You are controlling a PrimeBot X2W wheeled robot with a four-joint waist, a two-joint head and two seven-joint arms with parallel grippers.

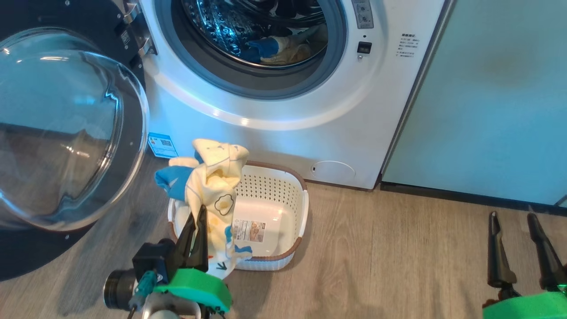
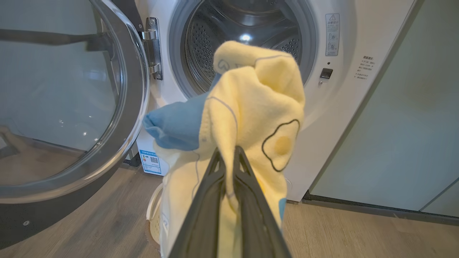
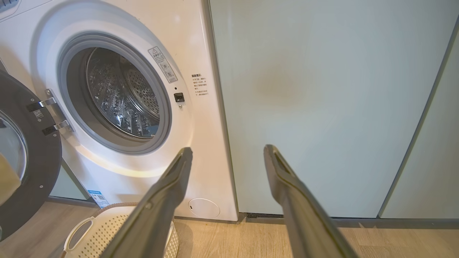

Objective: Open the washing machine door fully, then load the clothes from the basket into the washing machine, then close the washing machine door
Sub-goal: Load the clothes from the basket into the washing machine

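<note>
My left gripper (image 1: 199,216) is shut on a cream garment with blue patches (image 1: 216,177), lifted above the cream basket (image 1: 304,195) with the cloth hanging clear of it. In the left wrist view the garment (image 2: 258,107) drapes over the left gripper (image 2: 227,153) in front of the drum mouth. The washing machine (image 1: 310,133) stands behind the basket, and its door (image 1: 66,128) is swung wide open to the left. More clothes (image 1: 277,48) lie inside the drum. My right gripper (image 1: 514,218) is open and holds nothing at the lower right, also seen as the right gripper (image 3: 227,150).
Pale teal cabinet panels (image 3: 322,107) stand right of the washer. A blue label sticker (image 1: 162,145) and a round flap (image 1: 333,170) sit low on the washer front. The open door (image 2: 138,89) juts out at the left. Wooden floor (image 1: 398,257) lies right of the basket.
</note>
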